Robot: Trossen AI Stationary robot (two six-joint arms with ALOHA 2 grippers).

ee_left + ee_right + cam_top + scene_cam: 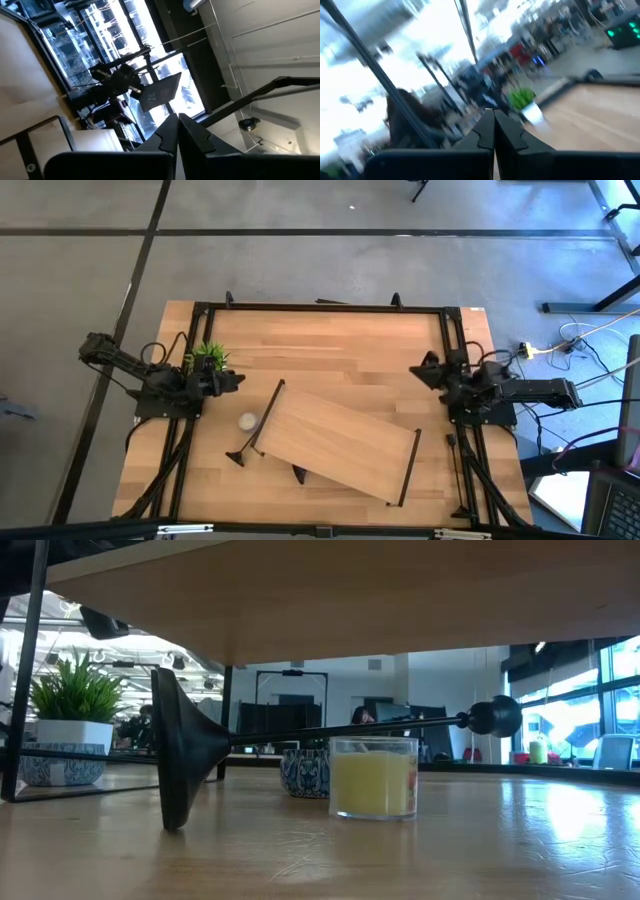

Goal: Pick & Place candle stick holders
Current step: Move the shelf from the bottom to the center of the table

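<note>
Well apart from either tool [235,380], a toppled candlestick [300,735].

Open-plan office, desks with monitors [400,720], large windows [575,700]

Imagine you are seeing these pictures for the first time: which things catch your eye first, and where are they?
A black candlestick lies on its side on the table, its thin stem passing in front of a yellow candle in a glass jar. From above, a wooden shelf sits askew across the table's middle. The left gripper rests shut by a small green plant; the right gripper moves, shut, at the opposite edge.
</note>
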